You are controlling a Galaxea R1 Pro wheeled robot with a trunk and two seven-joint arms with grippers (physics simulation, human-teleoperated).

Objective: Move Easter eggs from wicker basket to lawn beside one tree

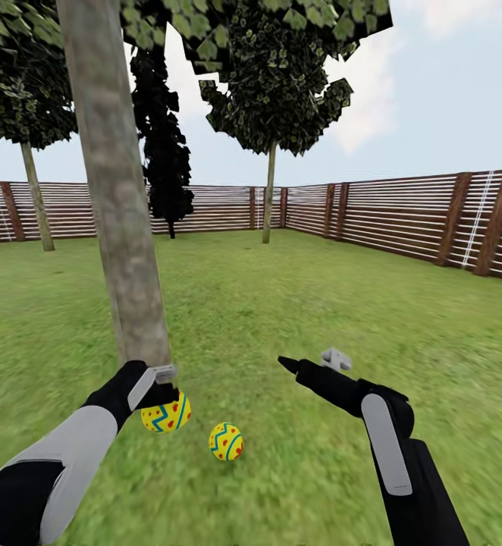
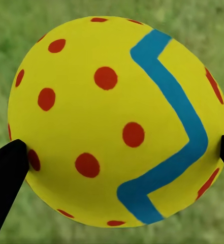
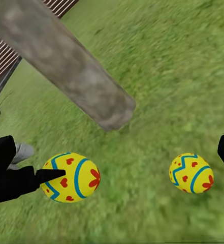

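Grass stretched across the lawn (image 1: 296,303) to a brown slatted fence (image 1: 403,216), and the thick grey-brown trunk of the tree (image 1: 118,205) rose just ahead of the robot's left arm. The left gripper (image 1: 164,394) was closed on one Easter egg (image 1: 166,413), holding it close beside the foot of the trunk; from the left wrist camera that held egg (image 2: 117,122) showed large, with a dark fingertip (image 2: 7,173) pressed against each side. Whether it touched the grass could not be told. A second egg (image 1: 226,441) lay on the grass just beside the first, near the same trunk. The right wrist camera looked down on both, the held egg (image 3: 71,178) and the loose one (image 3: 191,173), with the trunk's base (image 3: 91,91) above them. The right gripper (image 1: 312,365) hung empty over the lawn with its fingers spread apart, off to the right of the eggs. Thin-trunked trees (image 1: 270,114) and a black cone-shaped tree (image 1: 164,144) stood back by the fence.
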